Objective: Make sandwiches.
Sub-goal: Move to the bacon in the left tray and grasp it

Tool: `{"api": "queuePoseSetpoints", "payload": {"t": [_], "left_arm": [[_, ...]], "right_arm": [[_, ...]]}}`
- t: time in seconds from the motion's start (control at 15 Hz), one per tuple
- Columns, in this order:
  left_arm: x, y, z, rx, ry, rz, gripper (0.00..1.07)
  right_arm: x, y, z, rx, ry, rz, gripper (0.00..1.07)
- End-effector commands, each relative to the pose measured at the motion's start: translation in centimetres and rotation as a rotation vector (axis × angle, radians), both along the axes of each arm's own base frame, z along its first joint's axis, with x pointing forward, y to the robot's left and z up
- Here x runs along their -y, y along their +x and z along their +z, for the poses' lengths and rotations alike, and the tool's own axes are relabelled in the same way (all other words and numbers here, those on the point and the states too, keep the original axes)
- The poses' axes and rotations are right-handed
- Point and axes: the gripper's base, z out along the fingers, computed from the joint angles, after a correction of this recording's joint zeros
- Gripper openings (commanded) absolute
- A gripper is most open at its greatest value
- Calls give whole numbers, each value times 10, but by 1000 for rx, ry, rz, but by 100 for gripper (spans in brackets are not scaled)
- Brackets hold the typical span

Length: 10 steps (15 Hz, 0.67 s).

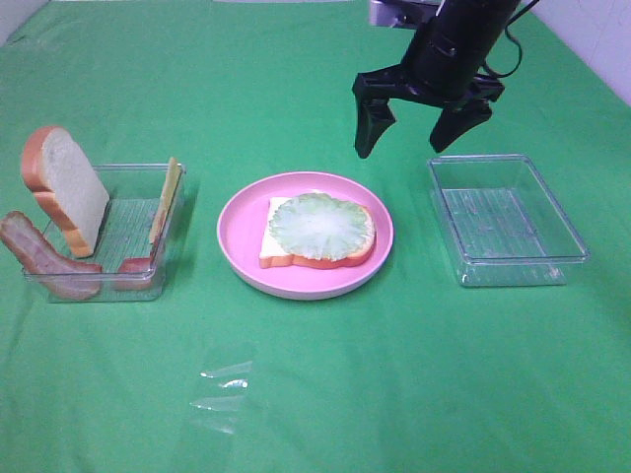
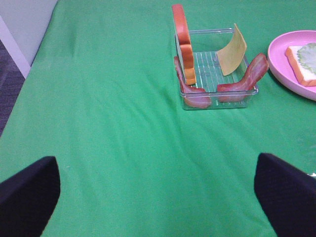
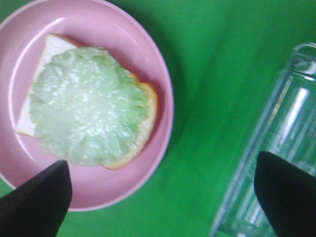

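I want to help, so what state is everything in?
Round pink plate: holding bread.
White bread slice: flat on plate.
Green lettuce leaf: lying on that slice.
Left clear plastic box: holding fillings.
Second bread slice: standing, leaning.
Reddish bacon strips: propped inside.
Yellow cheese slice: leaning on wall.
Right clear plastic box: empty.
Right black gripper: open, empty.
Left black gripper: open, empty.

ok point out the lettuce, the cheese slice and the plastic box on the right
lettuce (image 1: 321,226), high view, middle of the leaf
cheese slice (image 2: 232,52), left wrist view, its flat yellow face
right plastic box (image 1: 513,271), high view, its front wall
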Motion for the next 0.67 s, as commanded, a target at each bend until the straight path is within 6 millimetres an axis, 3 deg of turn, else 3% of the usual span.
{"api": "queuePoseSetpoints", "payload": {"t": [0.07,0.27,0.33,0.53,0.67], "left_arm": [[0,-2,1,28,4,-1,102],[0,-2,1,28,4,-1,102],[0,-2,1,28,4,-1,102],[0,-2,1,28,4,-1,102],[0,-2,1,28,4,-1,102]], "right_arm": [[43,3,4,-56,-80,-100,96],[117,7,4,-137,-73,-270,96],[128,5,3,-165,-77,-290,96],[134,-3,6,-231,-120,-255,96],[134,-19,19,-217,-124,-257,96]]}}
